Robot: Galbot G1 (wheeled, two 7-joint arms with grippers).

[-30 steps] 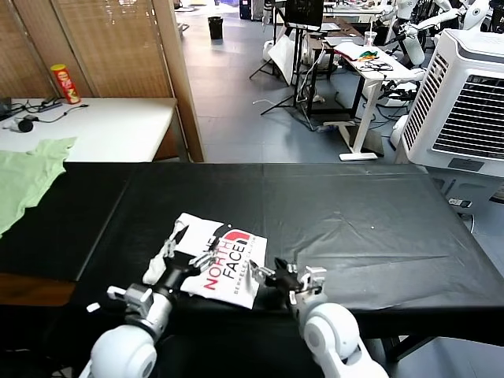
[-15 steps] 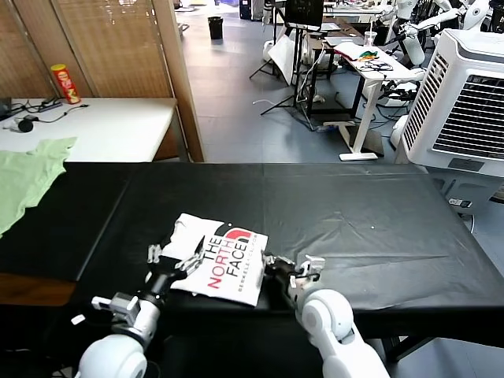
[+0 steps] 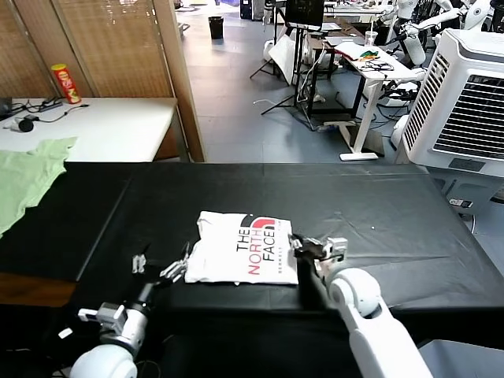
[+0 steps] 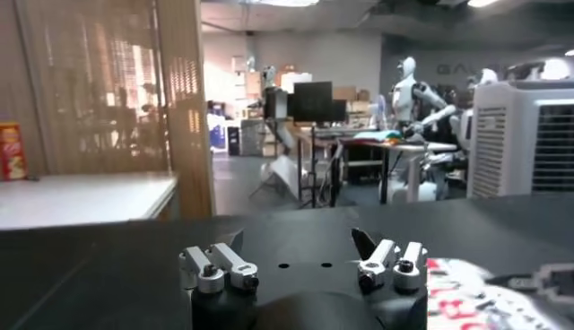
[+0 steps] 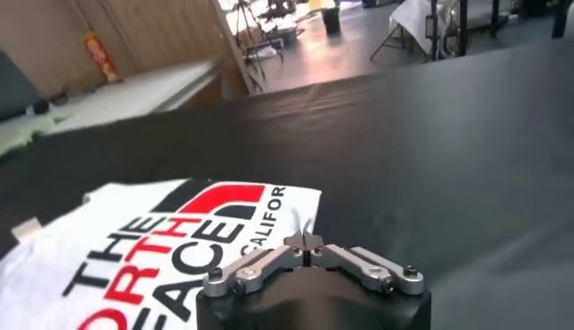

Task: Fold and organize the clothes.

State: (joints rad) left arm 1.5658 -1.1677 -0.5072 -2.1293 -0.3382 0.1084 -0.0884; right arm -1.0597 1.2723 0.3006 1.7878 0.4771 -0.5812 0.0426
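Observation:
The clothes, one folded white T-shirt (image 3: 246, 248) with a black-and-red "THE NORTH FACE" print facing up, lie flat on the black table (image 3: 378, 205) near its front edge. My right gripper (image 3: 304, 246) is at the shirt's right edge. In the right wrist view its fingertips (image 5: 307, 240) meet on the hem of the T-shirt (image 5: 170, 242), pinching a sliver of white cloth. My left gripper (image 3: 161, 266) hovers just left of the shirt, apart from it. It stands open (image 4: 305, 260) with nothing between its fingers, and the T-shirt (image 4: 457, 291) shows off to one side.
A pale green garment (image 3: 27, 177) hangs over the table's far left end. Behind it stands a white table (image 3: 110, 126) with a red can (image 3: 65, 83). A large white air cooler (image 3: 465, 94) stands at the back right. Black cloth stretches bare to the right of the shirt.
The T-shirt has slid right and a little farther from me along with my right gripper. My left gripper has pulled back from the shirt's left edge, still open.

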